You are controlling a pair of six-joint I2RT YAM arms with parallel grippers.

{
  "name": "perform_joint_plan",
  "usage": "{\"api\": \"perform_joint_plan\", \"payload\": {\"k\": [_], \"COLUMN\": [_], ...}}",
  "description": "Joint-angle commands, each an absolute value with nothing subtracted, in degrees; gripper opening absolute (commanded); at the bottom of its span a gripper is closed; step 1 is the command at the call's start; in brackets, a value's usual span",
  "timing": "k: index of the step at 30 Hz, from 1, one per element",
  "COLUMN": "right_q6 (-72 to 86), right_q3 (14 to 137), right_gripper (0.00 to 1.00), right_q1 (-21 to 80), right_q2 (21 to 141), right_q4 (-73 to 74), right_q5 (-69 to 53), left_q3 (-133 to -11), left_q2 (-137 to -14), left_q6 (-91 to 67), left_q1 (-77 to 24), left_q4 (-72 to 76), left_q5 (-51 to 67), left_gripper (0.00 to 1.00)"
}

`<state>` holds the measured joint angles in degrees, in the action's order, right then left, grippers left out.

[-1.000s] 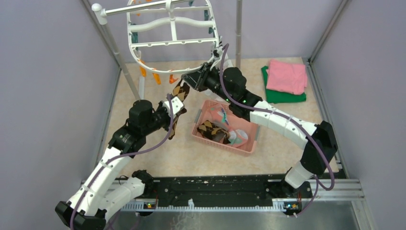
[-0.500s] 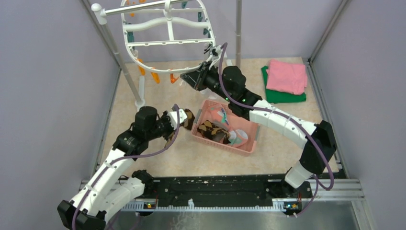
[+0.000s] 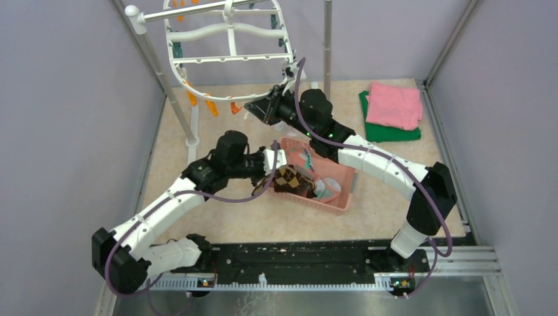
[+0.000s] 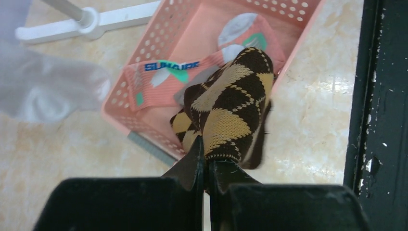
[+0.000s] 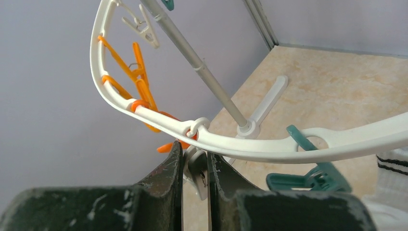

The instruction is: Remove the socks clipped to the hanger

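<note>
The white oval hanger hangs at the back, rimmed with orange clips and a teal clip. My right gripper is at its near rim, shut on a pale clip that hangs there. A white sock with dark stripes shows at the right edge of the right wrist view. My left gripper is shut on a brown-and-tan diamond sock, which it holds over the near-left edge of the pink basket. The top view also shows the left gripper and the sock.
The pink basket holds a pink sock with lettering and other socks. Folded pink cloth lies on green cloth at the back right. The pole stand and a second pole flank the hanger. Walls close in on three sides.
My left gripper has carried the diamond sock a little rightward, to the basket's edge. The hanger has swung slightly left, and the right gripper has stayed on the clip.
</note>
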<state>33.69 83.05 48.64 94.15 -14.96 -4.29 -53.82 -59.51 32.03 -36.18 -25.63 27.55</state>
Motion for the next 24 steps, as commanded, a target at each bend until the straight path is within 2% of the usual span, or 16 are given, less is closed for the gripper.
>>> {"api": "perform_joint_plan", "payload": {"k": [1, 2, 3, 11, 13, 14, 15, 16, 17, 18, 24], "right_q6": [34.0, 34.1, 34.2, 34.5, 34.5, 34.5, 34.5, 34.5, 34.4, 34.4, 34.4], "right_q3": [86.7, 86.7, 86.7, 87.1, 87.1, 87.1, 87.1, 87.0, 86.9, 86.8, 85.8], "right_gripper": [0.00, 0.00, 0.00, 0.00, 0.00, 0.00, 0.00, 0.00, 0.00, 0.00, 0.00], "right_q1": [49.0, 49.0, 49.0, 49.0, 49.0, 49.0, 49.0, 49.0, 49.0, 49.0, 49.0], "right_q2": [94.8, 94.9, 94.9, 95.2, 95.2, 95.3, 95.2, 95.2, 95.2, 95.2, 94.6], "right_q4": [-16.1, -16.1, -16.2, -15.8, -15.7, -15.5, -15.2, -15.1, -14.9, -14.8, -14.9], "right_q5": [-6.1, -6.2, -6.3, -6.9, -7.0, -7.0, -7.0, -7.0, -6.9, -6.9, -5.7], "left_q3": [-56.4, -56.3, -56.2, -59.0, -58.0, -57.5, -57.0, -56.5, -56.1, -55.8, -56.3], "left_q2": [-65.7, -66.8, -67.8, -73.5, -73.7, -73.7, -73.7, -73.7, -73.6, -73.5, -69.0], "left_q6": [36.4, 37.0, 37.4, 41.9, 43.1, 43.6, 43.9, 44.0, 44.3, 44.5, 46.5], "left_q1": [-39.3, -39.6, -39.8, -44.3, -45.0, -45.3, -45.6, -45.9, -46.0, -46.1, -46.3], "left_q4": [-20.6, -19.5, -18.2, -12.9, -9.8, -8.3, -7.0, -6.0, -5.6, -5.9, -15.7], "left_q5": [28.9, 28.5, 28.2, 23.9, 22.4, 21.6, 21.1, 20.6, 20.2, 19.9, 19.4], "left_gripper": [0.09, 0.14, 0.15, 0.12, 0.14, 0.24, 0.46, 0.74, 0.96, 0.99, 0.99]}}
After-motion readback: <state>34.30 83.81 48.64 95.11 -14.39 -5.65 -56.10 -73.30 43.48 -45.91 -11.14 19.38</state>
